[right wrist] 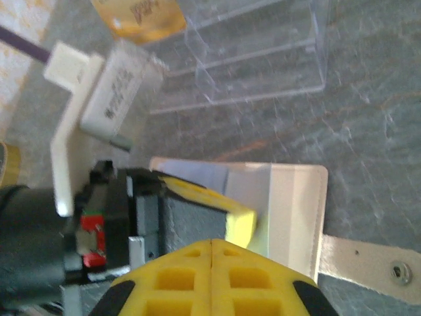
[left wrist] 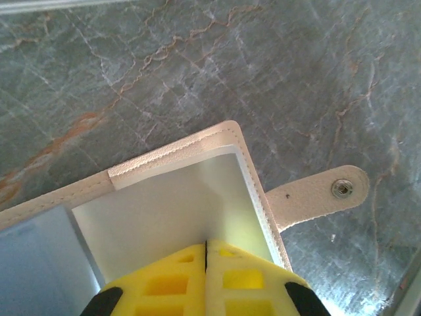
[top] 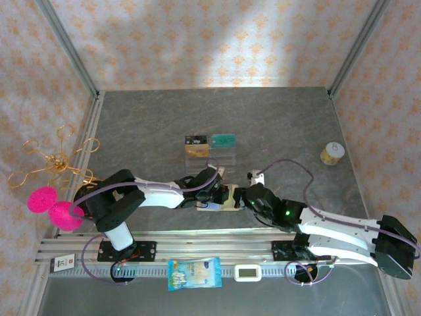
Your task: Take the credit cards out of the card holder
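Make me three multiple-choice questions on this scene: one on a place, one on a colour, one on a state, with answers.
1. Where does the card holder lie? A by the far wall; B between the left pincer and the right pincer; C in the far left corner.
2. What colour is the right-hand card on the clear rack? A red; B white; C teal-green.
3. How is the card holder? A open, snap tab unfastened; B snapped shut; C standing on edge.
Answers: B, the top view shows a pincer on either side; C, seen from above; A, pockets bare, tab loose.
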